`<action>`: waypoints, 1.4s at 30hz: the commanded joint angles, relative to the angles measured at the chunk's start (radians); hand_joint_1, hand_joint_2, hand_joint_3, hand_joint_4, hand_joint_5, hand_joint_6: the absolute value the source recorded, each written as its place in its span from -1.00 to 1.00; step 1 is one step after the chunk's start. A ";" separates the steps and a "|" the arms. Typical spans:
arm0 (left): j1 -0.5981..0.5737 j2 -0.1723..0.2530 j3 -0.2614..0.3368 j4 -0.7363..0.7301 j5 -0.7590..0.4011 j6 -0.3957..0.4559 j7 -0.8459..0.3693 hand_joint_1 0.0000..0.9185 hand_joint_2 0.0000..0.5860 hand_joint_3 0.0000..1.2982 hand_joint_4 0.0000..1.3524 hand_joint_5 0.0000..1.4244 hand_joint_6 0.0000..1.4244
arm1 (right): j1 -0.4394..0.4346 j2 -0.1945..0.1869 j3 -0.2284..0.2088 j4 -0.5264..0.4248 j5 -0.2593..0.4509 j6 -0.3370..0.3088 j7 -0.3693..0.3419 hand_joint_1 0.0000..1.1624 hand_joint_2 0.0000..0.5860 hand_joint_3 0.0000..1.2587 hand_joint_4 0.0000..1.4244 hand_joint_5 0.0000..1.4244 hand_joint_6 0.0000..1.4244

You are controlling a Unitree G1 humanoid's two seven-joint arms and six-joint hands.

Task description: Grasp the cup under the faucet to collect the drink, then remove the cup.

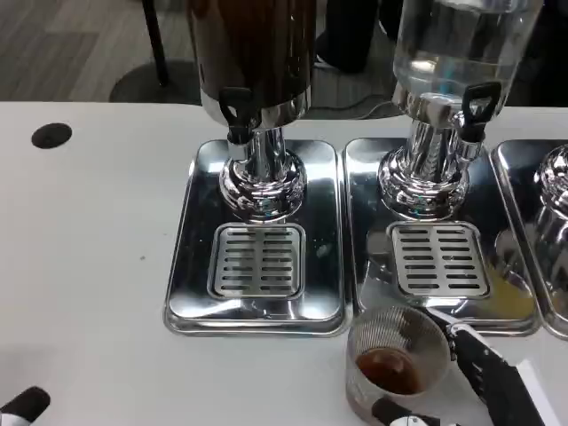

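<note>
On the white tabletop (89, 231), the right hand (484, 373) has its fingers (470, 346) wrapped around the cup (395, 359), already holding brown drink and clear of the dispenser (257, 98) beyond; only release seems left.

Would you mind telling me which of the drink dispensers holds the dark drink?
The left dispenser: its tank is dark brown, while the middle dispenser has a clear tank. The same brown liquid sits in the cup held by the right hand.
</note>
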 commanded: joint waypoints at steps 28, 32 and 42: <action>-0.009 0.017 -0.001 0.009 -0.008 0.002 -0.006 -1.00 -0.85 -1.00 -1.00 -1.00 -1.00 | -0.037 0.014 0.006 0.012 -0.023 -0.030 -0.016 0.48 -0.22 -0.46 -0.65 -0.60 -0.80; -0.012 0.018 0.000 0.010 -0.009 0.002 -0.008 -1.00 -0.85 -1.00 -1.00 -1.00 -1.00 | -0.039 0.015 0.004 0.019 -0.025 -0.030 -0.017 0.48 -0.22 -0.46 -0.66 -0.61 -0.80; -0.017 0.020 -0.001 0.006 -0.011 0.008 -0.009 -1.00 -0.85 -1.00 -1.00 -1.00 -1.00 | -0.047 0.012 0.003 0.036 -0.028 -0.036 -0.020 0.46 -0.25 -0.55 -0.77 -0.69 -0.82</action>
